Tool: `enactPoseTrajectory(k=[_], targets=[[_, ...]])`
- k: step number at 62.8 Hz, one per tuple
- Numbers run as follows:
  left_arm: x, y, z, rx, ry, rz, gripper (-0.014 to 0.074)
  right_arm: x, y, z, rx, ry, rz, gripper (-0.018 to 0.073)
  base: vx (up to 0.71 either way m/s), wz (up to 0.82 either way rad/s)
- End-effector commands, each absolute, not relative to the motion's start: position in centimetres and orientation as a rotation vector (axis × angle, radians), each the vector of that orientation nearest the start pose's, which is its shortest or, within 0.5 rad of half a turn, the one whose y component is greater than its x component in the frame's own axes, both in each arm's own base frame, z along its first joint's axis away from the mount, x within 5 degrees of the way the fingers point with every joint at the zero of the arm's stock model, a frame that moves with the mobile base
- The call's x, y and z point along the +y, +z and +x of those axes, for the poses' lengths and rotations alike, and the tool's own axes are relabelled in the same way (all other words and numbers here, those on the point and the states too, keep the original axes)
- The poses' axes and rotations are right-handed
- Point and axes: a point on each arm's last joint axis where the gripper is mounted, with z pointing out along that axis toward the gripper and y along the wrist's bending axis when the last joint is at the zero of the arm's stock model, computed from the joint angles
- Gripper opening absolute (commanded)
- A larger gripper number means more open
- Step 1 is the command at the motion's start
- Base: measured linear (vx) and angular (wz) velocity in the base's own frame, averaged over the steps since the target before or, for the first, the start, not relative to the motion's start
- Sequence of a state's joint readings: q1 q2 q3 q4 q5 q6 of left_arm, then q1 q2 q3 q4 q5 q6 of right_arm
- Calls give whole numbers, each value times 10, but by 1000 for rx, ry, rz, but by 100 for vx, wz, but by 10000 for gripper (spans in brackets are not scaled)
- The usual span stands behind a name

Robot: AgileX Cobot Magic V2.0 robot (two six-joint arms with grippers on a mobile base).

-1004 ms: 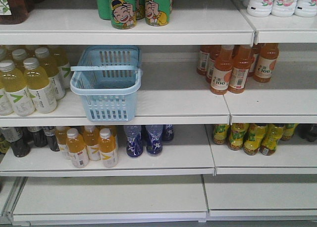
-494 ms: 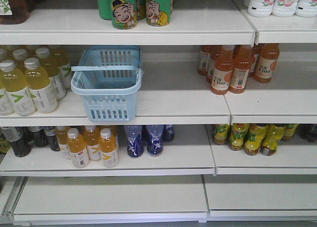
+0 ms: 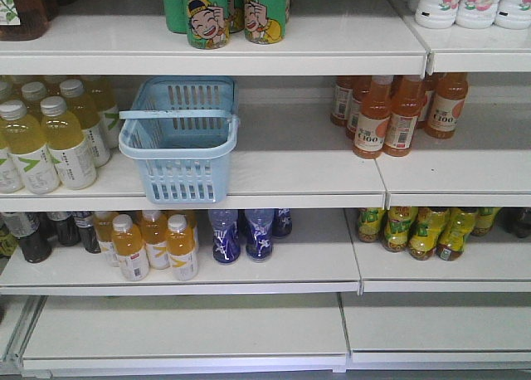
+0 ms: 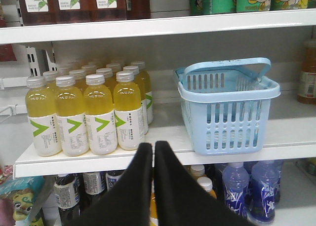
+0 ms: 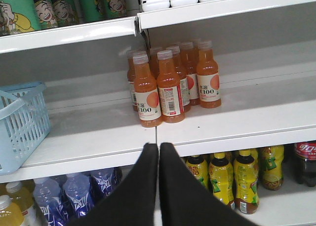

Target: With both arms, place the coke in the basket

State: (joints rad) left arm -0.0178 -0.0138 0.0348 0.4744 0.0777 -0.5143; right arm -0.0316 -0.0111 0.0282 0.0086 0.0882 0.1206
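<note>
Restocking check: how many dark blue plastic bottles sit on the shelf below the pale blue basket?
3: one dark blue plastic bottle front left, another beside it on its right, a third behind to the right. More may be hidden.

White shelf (image 3: 307,160); basket (image 3: 177,154), orange bottles (image 3: 375,119)

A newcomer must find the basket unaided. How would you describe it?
On the white shelving, take the shelf under the green cartoon cans. Between the yellow drink bottles and the orange juice bottles stands the pale blue basket, the only slotted container, with a flat band handle.
</note>
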Motion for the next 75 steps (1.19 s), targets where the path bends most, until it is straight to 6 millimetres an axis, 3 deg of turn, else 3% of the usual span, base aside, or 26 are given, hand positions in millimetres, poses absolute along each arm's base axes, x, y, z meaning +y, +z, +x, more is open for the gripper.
enactPoseTrajectory(k=[1,75], targets=[[0,213,54,1471,-51,-27,-6,-2,201,56,1510,73,114,-4,0,0],[0,213,54,1471,-51,-27,-6,-2,201,56,1510,73,114,-4,0,0]])
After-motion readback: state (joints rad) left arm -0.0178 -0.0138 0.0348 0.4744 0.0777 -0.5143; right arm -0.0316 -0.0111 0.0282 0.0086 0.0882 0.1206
